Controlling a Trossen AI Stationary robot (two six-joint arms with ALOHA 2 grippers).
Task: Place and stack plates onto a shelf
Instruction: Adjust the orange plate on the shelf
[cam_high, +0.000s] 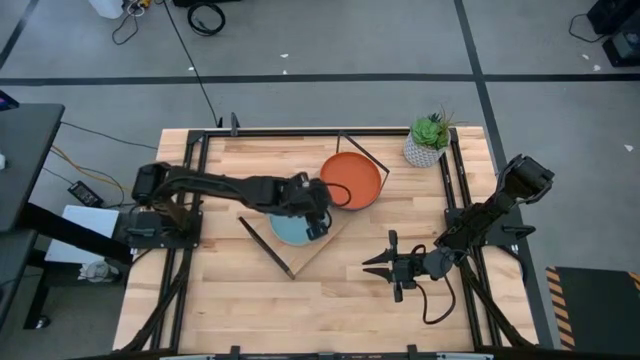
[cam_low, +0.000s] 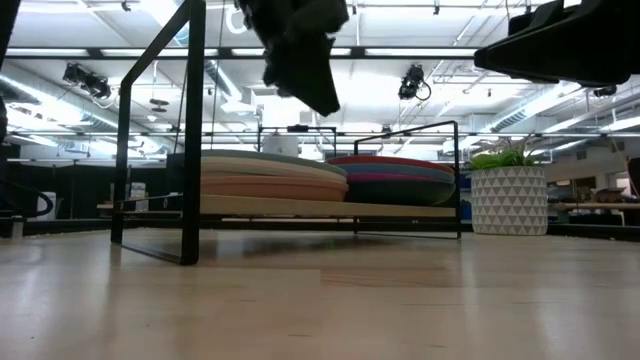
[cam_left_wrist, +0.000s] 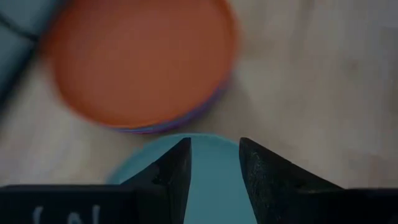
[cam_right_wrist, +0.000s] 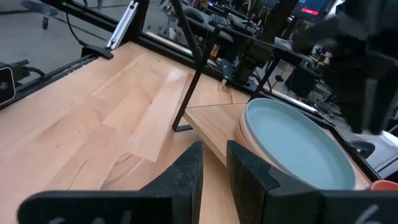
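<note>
My left gripper (cam_high: 318, 226) hangs over the shelf (cam_high: 340, 228), above the edge of the light blue plate (cam_high: 290, 230), clear of it. Its fingers (cam_left_wrist: 177, 171) stand a little apart with nothing between them; in my left wrist view the light blue plate shows through the narrow gap, and the orange plate (cam_left_wrist: 140, 59) lies just beyond.

The shelf sits slantwise on the table (cam_high: 220, 300), toward the far edge and about midway between left and right. Two stacks of plates rest on its board. The light blue plate tops the stack at the shelf's near left end, with salmon and cream rims under it in the low view (cam_low: 270, 178). The orange plate (cam_high: 351, 180) tops the stack at the far right end, and blue and magenta rims show beneath it in the low view (cam_low: 392, 178). The two stacks lie just beside each other.

My right gripper (cam_high: 385, 268) waits low over the table near the near right part, well apart from the shelf, pointing left. Its fingers (cam_right_wrist: 183, 174) are nearly together, a thin slit between them, and they hold nothing.

A small plant (cam_high: 428, 140) in a white pot stands at the table's far right corner, near the orange plate.
</note>
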